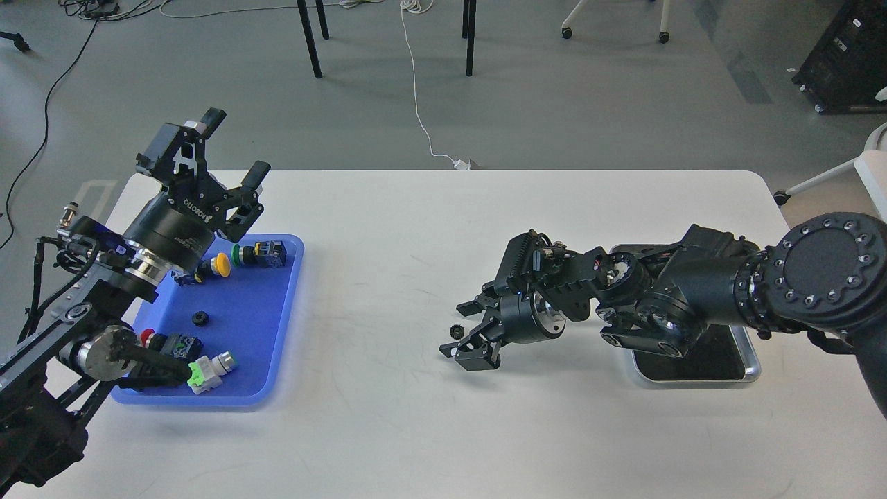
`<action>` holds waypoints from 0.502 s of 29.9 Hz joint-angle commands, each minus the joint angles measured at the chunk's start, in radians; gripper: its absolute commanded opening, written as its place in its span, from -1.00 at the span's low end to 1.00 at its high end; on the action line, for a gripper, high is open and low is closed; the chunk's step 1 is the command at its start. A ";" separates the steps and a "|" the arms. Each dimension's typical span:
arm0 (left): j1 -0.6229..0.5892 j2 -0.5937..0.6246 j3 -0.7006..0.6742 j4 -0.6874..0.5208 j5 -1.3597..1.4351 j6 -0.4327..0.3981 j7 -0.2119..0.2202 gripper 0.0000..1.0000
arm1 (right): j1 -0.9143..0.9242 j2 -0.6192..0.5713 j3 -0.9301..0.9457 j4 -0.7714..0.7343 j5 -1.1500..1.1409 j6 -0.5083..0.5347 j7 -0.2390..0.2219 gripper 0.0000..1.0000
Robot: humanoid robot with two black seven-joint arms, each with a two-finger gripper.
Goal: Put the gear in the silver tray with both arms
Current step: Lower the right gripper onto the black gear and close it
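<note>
A small black gear point(456, 330) lies on the white table, left of the silver tray point(753, 366). My right gripper point(457, 329) is open and low over the table, one finger on each side of the gear, not closed on it. The right arm covers most of the silver tray; only its near right corner and part of its dark bottom show. My left gripper point(237, 144) is open and empty, raised above the far end of the blue tray point(277, 346). A second black gear point(200, 319) lies in the blue tray.
The blue tray also holds several push buttons and switches: a yellow one point(221, 263), a green one point(238, 254) and a white-and-green one point(206, 369). The left arm hangs over the tray's left side. Chair legs and cables lie beyond the table's far edge.
</note>
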 commanded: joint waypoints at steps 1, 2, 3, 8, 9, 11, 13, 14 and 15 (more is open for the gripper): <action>0.011 0.000 -0.011 0.000 0.000 -0.002 0.000 0.96 | -0.021 0.000 0.001 0.000 -0.002 -0.020 0.000 0.54; 0.012 0.000 -0.011 0.000 0.000 -0.002 0.000 0.96 | -0.031 0.000 0.001 0.000 -0.002 -0.033 0.000 0.54; 0.015 0.000 -0.011 0.000 0.000 -0.002 0.000 0.96 | -0.034 0.000 0.001 0.002 -0.002 -0.043 0.000 0.54; 0.026 0.000 -0.028 0.000 0.000 -0.003 0.000 0.96 | -0.046 0.000 0.001 -0.003 -0.003 -0.052 0.000 0.53; 0.028 0.000 -0.029 0.000 0.000 -0.003 0.000 0.96 | -0.046 0.000 0.001 -0.003 -0.003 -0.052 0.000 0.48; 0.028 0.000 -0.031 -0.001 0.000 -0.003 0.000 0.96 | -0.048 0.000 0.000 -0.012 -0.005 -0.052 0.000 0.29; 0.029 0.000 -0.032 0.000 0.000 -0.003 0.000 0.96 | -0.048 0.000 0.000 -0.026 -0.005 -0.052 0.000 0.07; 0.029 0.000 -0.032 0.000 0.000 -0.003 0.000 0.96 | -0.051 0.000 0.000 -0.027 -0.006 -0.052 0.000 -0.01; 0.029 0.000 -0.032 0.000 0.000 -0.003 0.000 0.96 | -0.054 0.000 0.000 -0.031 -0.006 -0.052 0.000 -0.05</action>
